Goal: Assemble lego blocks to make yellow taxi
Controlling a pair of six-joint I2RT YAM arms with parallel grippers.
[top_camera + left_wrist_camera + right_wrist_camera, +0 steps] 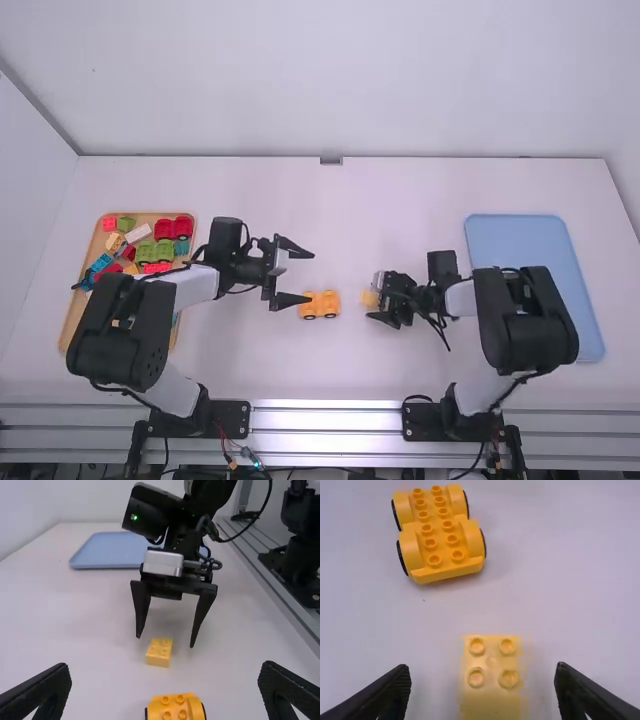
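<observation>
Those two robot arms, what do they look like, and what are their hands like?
The left arm and right arm pair white links with bulky black sections. Black cables run along them. The left gripper and right gripper are black, each with two tapering fingers. A small green light glows on the right arm.

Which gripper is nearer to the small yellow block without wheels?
Right. The right gripper is open right at the block; the left gripper is farther off, by the wheeled yellow base.
</observation>
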